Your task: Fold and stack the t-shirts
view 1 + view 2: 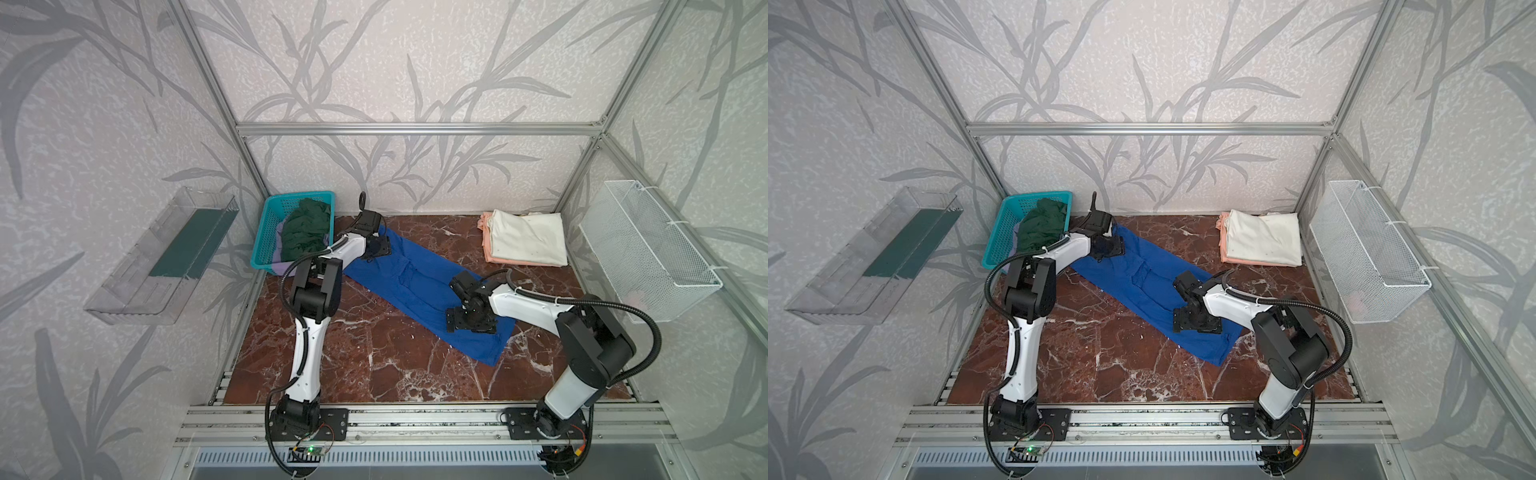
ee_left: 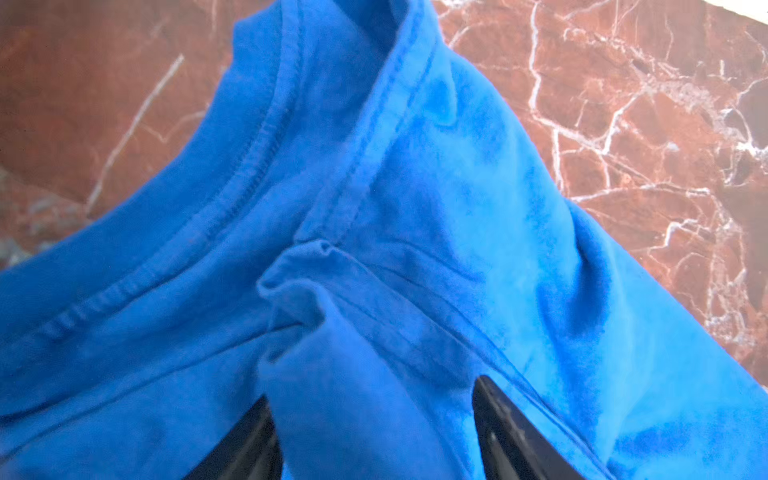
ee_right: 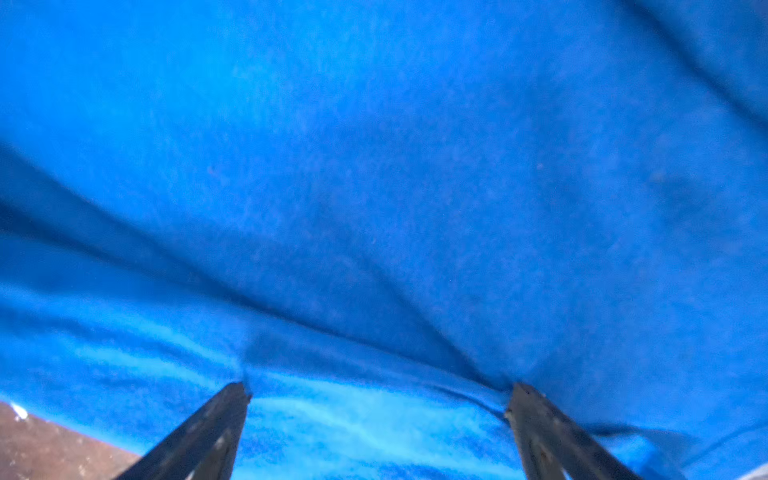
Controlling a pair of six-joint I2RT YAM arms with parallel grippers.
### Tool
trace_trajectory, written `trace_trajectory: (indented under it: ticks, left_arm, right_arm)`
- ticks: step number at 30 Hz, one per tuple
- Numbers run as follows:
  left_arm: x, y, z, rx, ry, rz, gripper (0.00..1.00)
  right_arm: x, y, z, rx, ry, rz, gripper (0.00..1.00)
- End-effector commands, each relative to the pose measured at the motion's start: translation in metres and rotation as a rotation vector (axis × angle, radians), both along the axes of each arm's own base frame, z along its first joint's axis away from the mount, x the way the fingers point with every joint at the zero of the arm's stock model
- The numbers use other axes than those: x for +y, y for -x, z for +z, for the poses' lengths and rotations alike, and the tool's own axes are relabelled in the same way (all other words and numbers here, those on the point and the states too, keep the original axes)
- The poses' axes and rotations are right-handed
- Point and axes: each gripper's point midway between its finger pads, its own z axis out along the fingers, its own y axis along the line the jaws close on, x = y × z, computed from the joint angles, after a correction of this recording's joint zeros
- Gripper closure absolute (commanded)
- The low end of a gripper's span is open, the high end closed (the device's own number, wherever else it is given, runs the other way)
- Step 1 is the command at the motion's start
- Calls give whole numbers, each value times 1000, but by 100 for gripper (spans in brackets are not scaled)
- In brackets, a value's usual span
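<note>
Royal blue t-shirt (image 1: 419, 291) laid out as a long narrow strip on the marble tabletop (image 1: 374, 361), with a gripper at each end.

In the left wrist view the left gripper (image 2: 372, 388) has its fingers (image 2: 498, 419) apart, straddling a raised ridge of the blue cloth, with the stitched neckline just beyond the tips. The right gripper (image 3: 380, 386) is spread wide, and both fingertips (image 3: 532, 411) press down on the shirt's other end, where the cloth creases between them. Just beside the left fingers, on the side away from the right gripper, a teal basket (image 1: 266, 237) holds a dark green t-shirt (image 1: 307, 232) over lavender cloth (image 1: 279, 231). Well beyond the right fingers, a cream-white t-shirt (image 1: 528, 241) lies folded on a peach t-shirt (image 1: 503, 260).
</note>
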Motion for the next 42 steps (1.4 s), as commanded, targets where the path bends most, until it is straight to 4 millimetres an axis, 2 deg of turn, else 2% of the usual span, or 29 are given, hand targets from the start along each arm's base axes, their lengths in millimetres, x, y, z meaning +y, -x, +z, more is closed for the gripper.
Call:
trace_trajectory:
  ticks: [1, 7, 15, 21, 30, 42]
  left_arm:
    - [18, -2, -22, 50, -66, -24, 30]
    - [17, -19, -22, 53, -96, -60, 30]
    - [10, -37, -22, 75, -82, -91, 30]
    - [12, -42, -22, 67, -77, -94, 30]
    - [14, -50, -13, 27, -94, -122, 29]
    - [4, -61, -5, -27, -55, -163, 29]
  right_arm:
    - [3, 28, -15, 134, -3, -7, 1]
    - [16, 29, -20, 153, -25, 5, 1]
    - [37, 30, -14, 137, -52, 40, 1]
    - [38, 34, -15, 141, -51, 52, 1]
    - [50, 37, -18, 143, -74, 94, 1]
    - [76, 53, -16, 162, -78, 185, 1]
